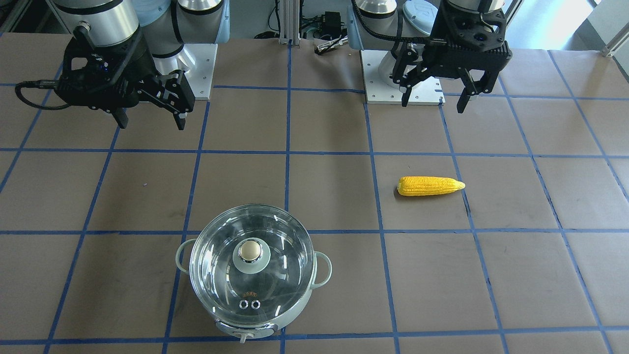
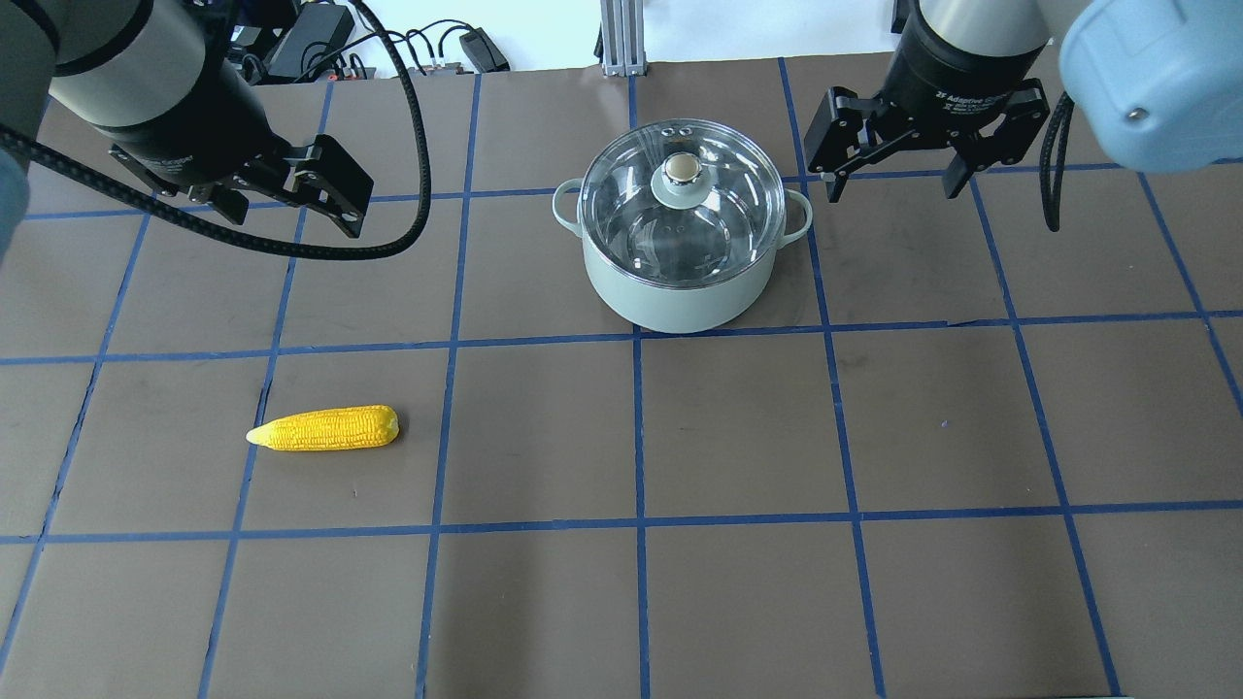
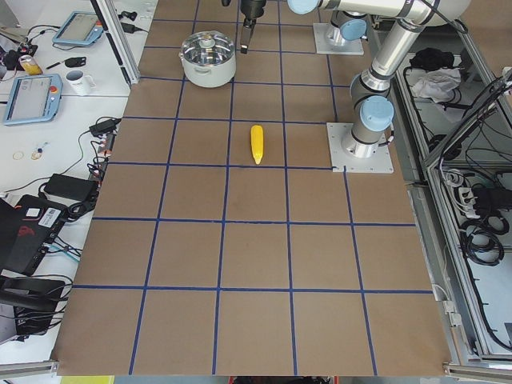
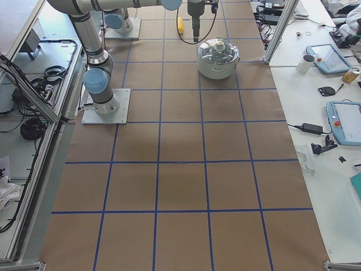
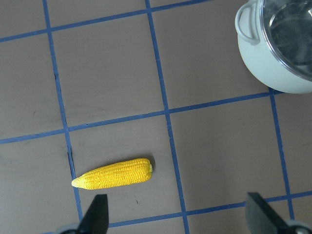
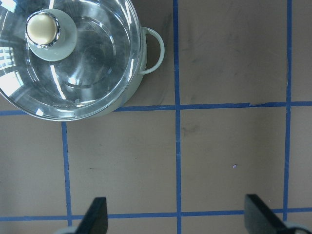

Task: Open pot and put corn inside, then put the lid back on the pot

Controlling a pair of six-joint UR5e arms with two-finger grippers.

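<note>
The pale mint-green pot [image 2: 680, 296] stands on the table with the clear glass lid [image 2: 723, 209] closed on it, its beige-topped knob [image 1: 250, 250] in the middle. The yellow corn [image 2: 325, 428] lies flat on the table, apart from the pot; the left wrist view also shows the corn [image 5: 114, 174] and part of the pot [image 5: 270, 66]. My left gripper [image 2: 291, 209] hangs open and empty above the table, behind the corn. My right gripper [image 2: 893, 189] is open and empty high above the table; its wrist view shows the lid [image 6: 92, 73].
Blue tape lines grid the brown table. The arms' white base plates [image 1: 403, 73] sit at the robot's edge. Side benches hold tablets, cables and a mug [image 3: 78, 80]. Open floor of table lies between corn and pot.
</note>
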